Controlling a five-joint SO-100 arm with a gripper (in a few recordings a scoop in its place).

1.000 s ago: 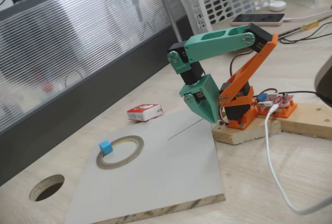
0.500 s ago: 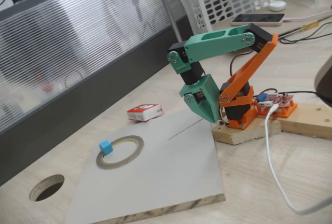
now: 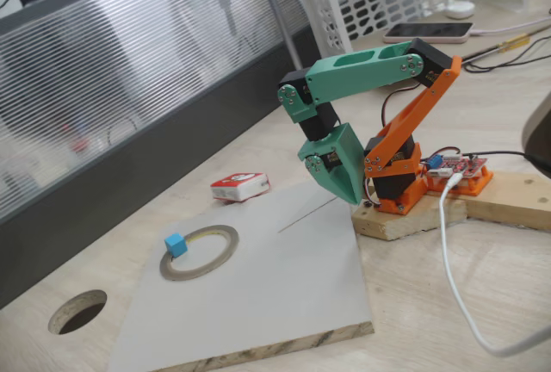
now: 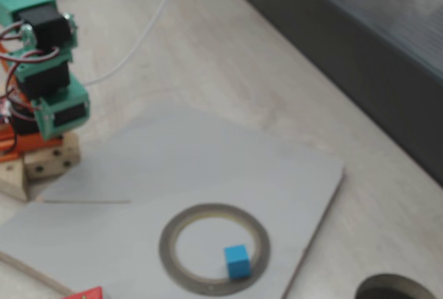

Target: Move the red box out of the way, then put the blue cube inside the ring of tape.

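**Arm folded up, cube sitting partly on the tape ring**

Fingers (image 3: 343, 178) on the green-and-orange arm are tucked down and pointing at the grey board (image 3: 284, 286), close to the arm's own base, and they look pressed together with nothing between them. From the other fixed camera I honestly can't tell much about them, just the green servo block at the far left.

The blue cube (image 3: 176, 244) is only partly inside the ring of tape (image 3: 201, 252), resting partly on its band rather than centred; in the side-on fixed view it's at the ring's left edge, in the other one (image 4: 237, 261) it's at the near edge of the ring (image 4: 214, 247). Ring lies flat on the board.

The red box (image 3: 240, 186) rests on the wooden table (image 3: 482, 303) just off the board's far edge, well apart from the ring. A round hole (image 3: 77, 311) in the table sits near the board's left corner.
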